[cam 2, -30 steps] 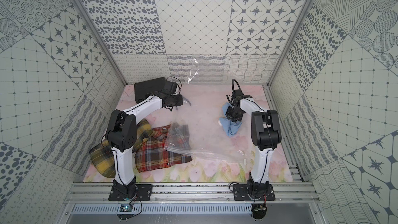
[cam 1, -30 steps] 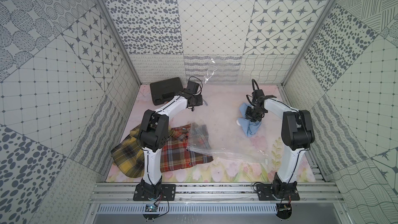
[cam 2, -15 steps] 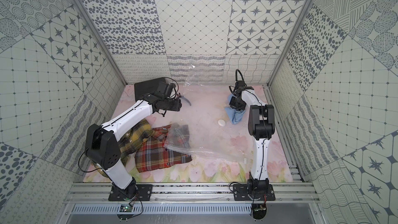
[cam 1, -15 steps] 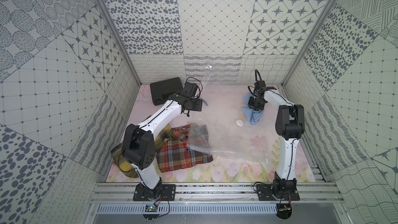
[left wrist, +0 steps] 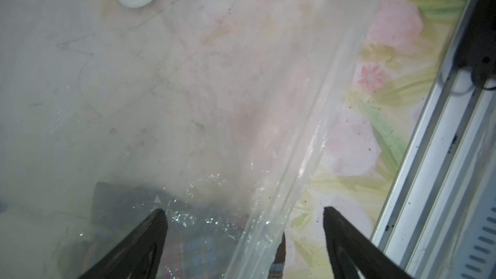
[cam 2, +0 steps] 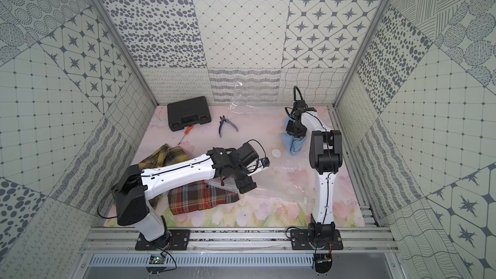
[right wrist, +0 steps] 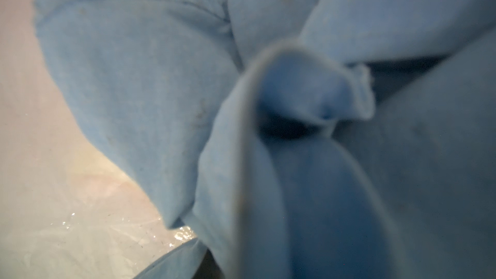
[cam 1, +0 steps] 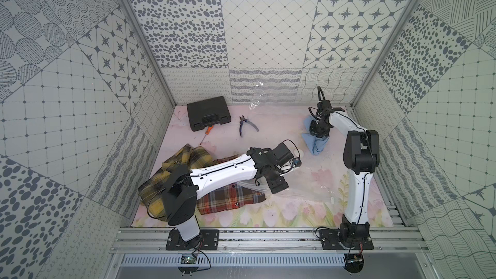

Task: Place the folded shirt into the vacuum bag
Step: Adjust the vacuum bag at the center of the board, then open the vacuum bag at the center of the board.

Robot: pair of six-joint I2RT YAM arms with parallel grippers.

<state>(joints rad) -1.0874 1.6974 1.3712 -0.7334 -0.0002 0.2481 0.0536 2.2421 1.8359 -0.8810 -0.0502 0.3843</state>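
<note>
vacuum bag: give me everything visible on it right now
The vacuum bag is clear, glossy, crinkled plastic lying mostly flat on the floral mat, with a round white valve cap. A far corner stands up against the back wall. One edge overlaps the red plaid shirt, under the open left gripper. The blue shirt, bunched in the right gripper, rests on or in it; I cannot tell which.

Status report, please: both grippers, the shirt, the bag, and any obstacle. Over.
Left gripper open over edge of vacuum bag. Right gripper shut on blue shirt, bunched, at far side. Red plaid shirt partly under that edge.
</note>
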